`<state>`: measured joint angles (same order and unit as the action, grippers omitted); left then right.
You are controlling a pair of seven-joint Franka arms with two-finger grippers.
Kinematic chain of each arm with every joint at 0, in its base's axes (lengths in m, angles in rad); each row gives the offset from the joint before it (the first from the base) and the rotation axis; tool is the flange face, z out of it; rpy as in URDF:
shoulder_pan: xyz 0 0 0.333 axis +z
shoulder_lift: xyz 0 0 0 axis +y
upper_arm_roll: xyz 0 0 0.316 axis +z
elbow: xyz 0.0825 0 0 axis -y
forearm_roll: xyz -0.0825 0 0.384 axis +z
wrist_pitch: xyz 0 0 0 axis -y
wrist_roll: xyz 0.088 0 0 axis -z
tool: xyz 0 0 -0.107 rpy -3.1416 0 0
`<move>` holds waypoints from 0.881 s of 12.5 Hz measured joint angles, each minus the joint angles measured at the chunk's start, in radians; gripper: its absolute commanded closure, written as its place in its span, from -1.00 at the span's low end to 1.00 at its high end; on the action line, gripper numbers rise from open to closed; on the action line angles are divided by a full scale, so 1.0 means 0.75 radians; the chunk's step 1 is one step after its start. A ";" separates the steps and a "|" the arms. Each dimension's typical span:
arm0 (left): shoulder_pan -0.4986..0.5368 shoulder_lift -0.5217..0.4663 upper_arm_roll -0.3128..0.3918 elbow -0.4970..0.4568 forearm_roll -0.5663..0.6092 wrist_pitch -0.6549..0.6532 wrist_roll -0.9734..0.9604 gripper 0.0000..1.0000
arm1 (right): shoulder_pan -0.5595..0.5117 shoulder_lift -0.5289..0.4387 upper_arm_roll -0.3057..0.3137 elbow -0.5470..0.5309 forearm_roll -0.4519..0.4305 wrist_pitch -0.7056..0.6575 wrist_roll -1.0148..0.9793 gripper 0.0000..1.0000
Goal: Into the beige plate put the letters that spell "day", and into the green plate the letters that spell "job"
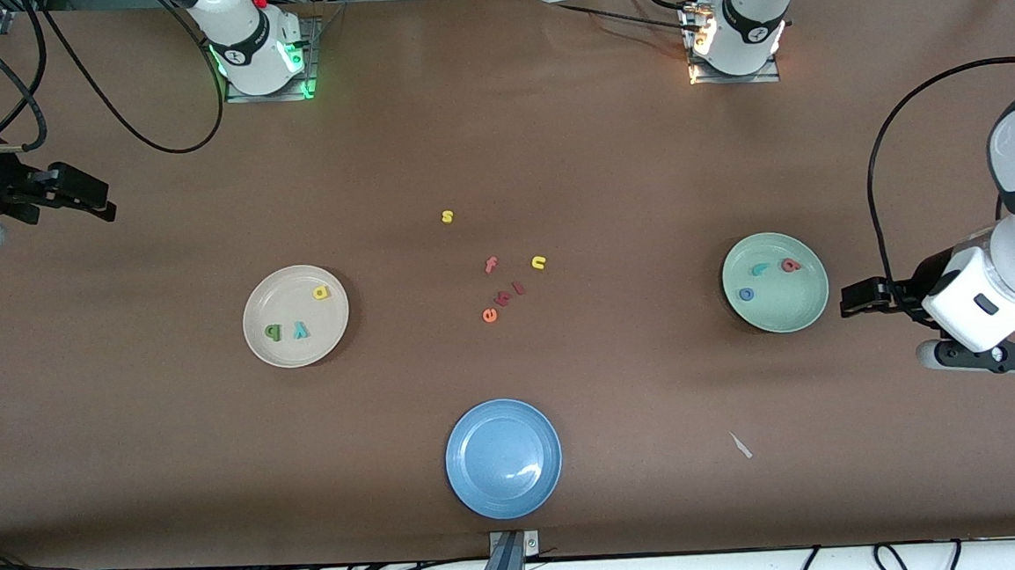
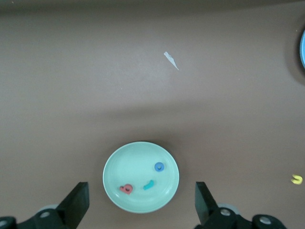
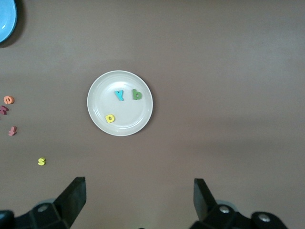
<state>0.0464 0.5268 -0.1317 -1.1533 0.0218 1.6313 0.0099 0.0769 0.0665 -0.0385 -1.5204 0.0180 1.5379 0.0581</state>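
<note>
Front view, we see d, y, a [image 1: 298, 321] on beige plate [image 1: 265, 348], j, o, b [image 1: 766, 276] on green plate [image 1: 804, 313] at 9 o'clock of left gripper [image 1: 852, 301], right gripper [image 1: 97, 204] at 10 o'clock of beige plate, both open, empty.

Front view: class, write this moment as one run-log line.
beige plate: d, y, a inside | green plate: j, o, b inside | left gripper: open, beside green plate | right gripper: open, waiting
</note>
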 measured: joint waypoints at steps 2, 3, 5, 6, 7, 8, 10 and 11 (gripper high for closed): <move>0.006 -0.047 0.003 -0.127 0.000 0.059 0.000 -1.00 | 0.000 0.000 0.005 -0.001 0.000 -0.006 0.000 -0.99; 0.007 -0.054 0.003 -0.149 0.001 0.071 0.000 -1.00 | 0.001 0.000 0.008 -0.001 0.000 -0.012 0.001 -0.99; 0.009 -0.061 0.004 -0.158 0.001 0.076 0.001 -1.00 | 0.000 -0.001 0.009 -0.001 0.000 -0.021 0.001 -0.99; 0.010 -0.065 0.005 -0.159 0.001 0.076 0.001 -1.00 | 0.000 -0.002 0.009 -0.001 0.000 -0.023 0.001 -0.99; 0.011 -0.069 0.006 -0.162 0.001 0.076 0.001 -1.00 | 0.000 -0.006 0.009 0.001 0.000 -0.032 0.001 -0.99; 0.011 -0.072 0.007 -0.165 0.001 0.076 0.002 -1.00 | 0.000 -0.012 0.010 0.009 0.000 -0.044 0.001 -0.99; 0.011 -0.076 0.010 -0.171 0.001 0.076 0.002 -1.00 | 0.001 -0.017 0.016 0.046 0.000 -0.053 0.001 -0.99; 0.011 -0.076 0.011 -0.175 0.001 0.074 0.003 -1.00 | 0.002 -0.016 0.017 0.053 0.000 -0.054 0.001 -0.99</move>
<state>0.0545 0.4698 -0.1232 -1.2845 0.0223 1.6871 0.0122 0.0788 0.0543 -0.0255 -1.4803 0.0182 1.4973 0.0585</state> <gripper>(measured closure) 0.000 0.000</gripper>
